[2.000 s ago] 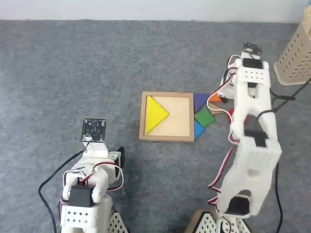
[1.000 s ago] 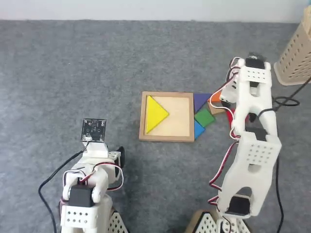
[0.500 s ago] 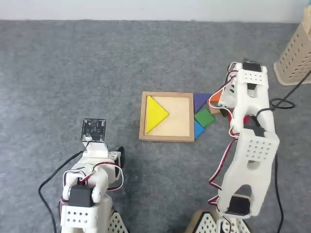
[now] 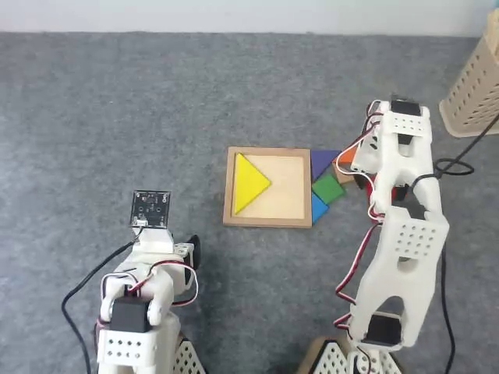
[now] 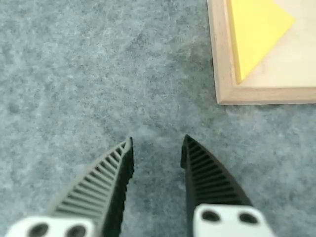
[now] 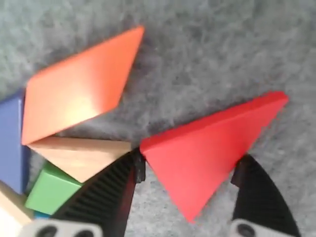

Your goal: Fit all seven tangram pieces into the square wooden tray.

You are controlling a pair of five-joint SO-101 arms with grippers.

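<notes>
Red triangle [image 6: 212,158] flat on the carpet [image 6: 222,59], just right of the wooden tray [image 4: 267,220], straddled by the spread right gripper [image 6: 192,168]. The jaws would close on a corner and a slanted edge, with the left finger right against the adjacent wooden triangle [image 6: 81,155]. Left gripper [image 5: 157,148], likewise spread, hangs near the tray.

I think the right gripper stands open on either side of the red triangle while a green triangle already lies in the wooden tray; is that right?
Not quite: the triangle lying in the tray is the yellow triangle, not a green one, as the high view shows. The green piece sits outside the tray. The right gripper does stand open on either side of the red triangle.
</notes>
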